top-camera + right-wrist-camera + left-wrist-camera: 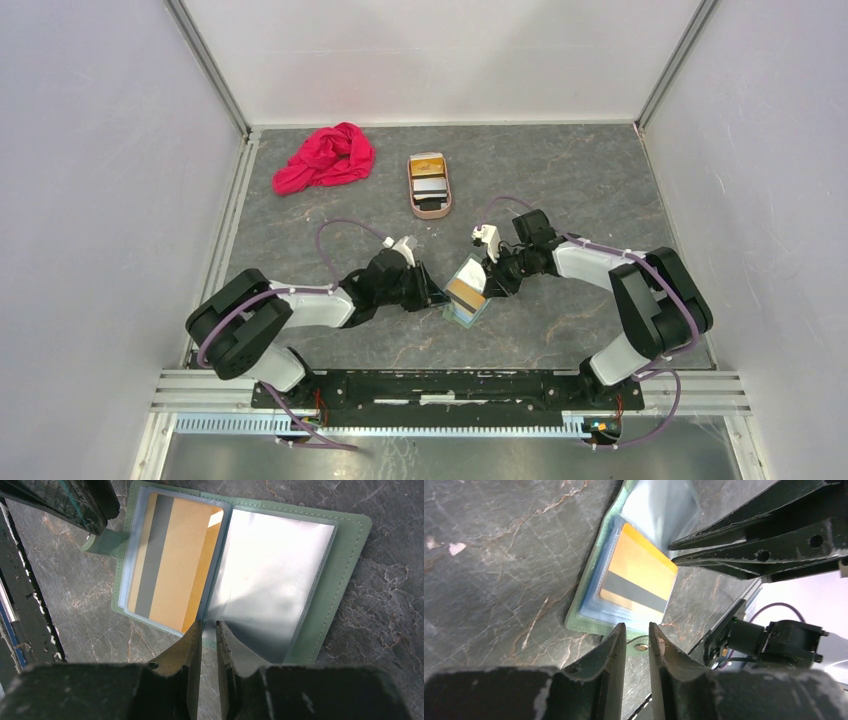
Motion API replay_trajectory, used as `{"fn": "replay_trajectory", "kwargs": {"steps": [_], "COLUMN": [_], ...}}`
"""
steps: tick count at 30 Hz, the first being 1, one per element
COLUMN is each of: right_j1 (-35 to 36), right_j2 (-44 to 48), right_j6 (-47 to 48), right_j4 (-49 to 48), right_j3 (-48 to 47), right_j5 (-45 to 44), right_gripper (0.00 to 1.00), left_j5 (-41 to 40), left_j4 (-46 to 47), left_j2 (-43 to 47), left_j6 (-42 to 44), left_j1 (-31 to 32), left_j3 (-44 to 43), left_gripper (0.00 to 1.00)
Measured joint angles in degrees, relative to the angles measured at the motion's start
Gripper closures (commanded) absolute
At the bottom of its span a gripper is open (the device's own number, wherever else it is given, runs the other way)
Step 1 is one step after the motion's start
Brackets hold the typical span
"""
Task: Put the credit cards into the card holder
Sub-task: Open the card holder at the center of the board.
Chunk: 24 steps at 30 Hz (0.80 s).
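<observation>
Card holder (350, 555) open; left gripper (637, 630) slightly ajar, empty, by tab (107, 544); right gripper (208, 627) at sleeve (270, 580), hold unclear.

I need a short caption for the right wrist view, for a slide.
Open green card holder with an orange striped card in one clear pocket; the right hand poised at its edge.

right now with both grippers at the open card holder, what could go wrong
1. The right gripper has its tips at the edge of a loose clear sleeve of the card holder; a pull could drag or flip the holder.
2. The left gripper is by the snap tab, close to the right fingers; the two could bump.
3. The orange card reaches the spine side of its pocket and might slide out if the holder is jolted.
</observation>
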<state>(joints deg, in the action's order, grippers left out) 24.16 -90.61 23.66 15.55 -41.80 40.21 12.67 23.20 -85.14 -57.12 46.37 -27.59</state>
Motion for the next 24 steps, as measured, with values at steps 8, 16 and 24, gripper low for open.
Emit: {"fn": "replay_trajectory", "kwargs": {"steps": [8, 16, 24], "right_j1": [0.0, 0.0, -0.04], "right_j2": [-0.02, -0.02, -0.04], "right_j6": [0.0, -0.11, -0.09], "right_j4": [0.0, 0.02, 0.04], "right_j3": [0.02, 0.02, 0.02], "right_j5": [0.04, 0.33, 0.61], "right_gripper": [0.77, 0.7, 0.7], "left_j5": [1.49, 3.78, 2.1], "left_j4": [3.93, 4.13, 11.5], "left_j2": [-0.68, -2.36, -4.24], "left_j6": [-2.54, -4.22, -9.01], "left_j1": [0.74, 2.6, 2.69], "left_j3": [0.52, 0.9, 4.66], "left_gripper": [0.69, 0.64, 0.6]}}
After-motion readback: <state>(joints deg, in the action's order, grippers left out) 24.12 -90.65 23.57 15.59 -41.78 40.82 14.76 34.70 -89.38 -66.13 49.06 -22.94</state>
